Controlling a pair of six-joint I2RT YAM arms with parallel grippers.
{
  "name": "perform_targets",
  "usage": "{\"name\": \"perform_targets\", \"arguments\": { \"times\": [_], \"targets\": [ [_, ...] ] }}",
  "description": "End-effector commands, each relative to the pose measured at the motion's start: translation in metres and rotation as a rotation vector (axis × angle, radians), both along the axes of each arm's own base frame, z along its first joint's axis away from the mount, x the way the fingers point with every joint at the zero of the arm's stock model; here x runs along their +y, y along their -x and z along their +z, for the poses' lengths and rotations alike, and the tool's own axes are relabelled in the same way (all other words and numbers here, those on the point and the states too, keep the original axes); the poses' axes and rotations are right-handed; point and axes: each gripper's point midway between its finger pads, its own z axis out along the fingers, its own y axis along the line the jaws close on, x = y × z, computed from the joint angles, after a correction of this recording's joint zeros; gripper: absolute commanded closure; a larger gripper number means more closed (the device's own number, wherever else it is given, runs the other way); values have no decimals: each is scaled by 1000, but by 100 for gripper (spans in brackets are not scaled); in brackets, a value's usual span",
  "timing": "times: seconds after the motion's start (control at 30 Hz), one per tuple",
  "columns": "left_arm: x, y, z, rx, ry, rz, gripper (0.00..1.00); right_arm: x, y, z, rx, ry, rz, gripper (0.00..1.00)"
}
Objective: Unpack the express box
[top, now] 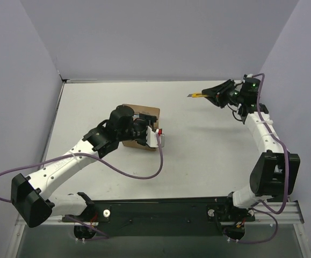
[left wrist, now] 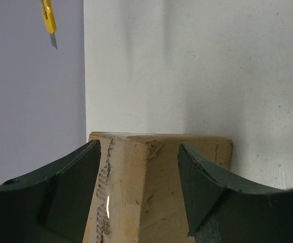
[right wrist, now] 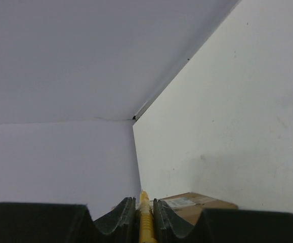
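I am watching the brown cardboard express box [top: 147,112] sitting on the white table [top: 209,150], a little left of centre. My left gripper [top: 151,135] is hanging over the box with its fingers spread wide, gripping nothing. My right gripper [top: 213,95] is clenching a yellow utility knife [top: 194,95] near the far right corner, well apart from the box.

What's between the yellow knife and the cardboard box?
Nothing: just bare white table between the knife and the box, seen in the top view.
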Motion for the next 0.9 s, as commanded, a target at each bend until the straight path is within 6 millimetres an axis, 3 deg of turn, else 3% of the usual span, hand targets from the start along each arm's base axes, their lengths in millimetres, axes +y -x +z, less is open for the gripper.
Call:
{"name": "perform_targets", "arguments": {
  "times": [0.0, 0.07, 0.13, 0.43, 0.87],
  "targets": [
    [0, -12, 13, -112, -59, 21, 28, 29, 8, 41, -125, -151, 70, 100],
    [1, -11, 8, -112, -75, 28, 29, 29, 11, 35, -141, -111, 58, 100],
    [4, -13, 4, -107, -90, 48, 29, 42, 18, 23, -123, -104, 68, 100],
    [10, -22, 5, -61, -44, 143, 30, 88, 40, 14, -184, -99, 145, 100],
    [9, -44, 0, 85, 7, 181, 32, 102, 40, 9, -192, -87, 197, 100]
  ]
}}
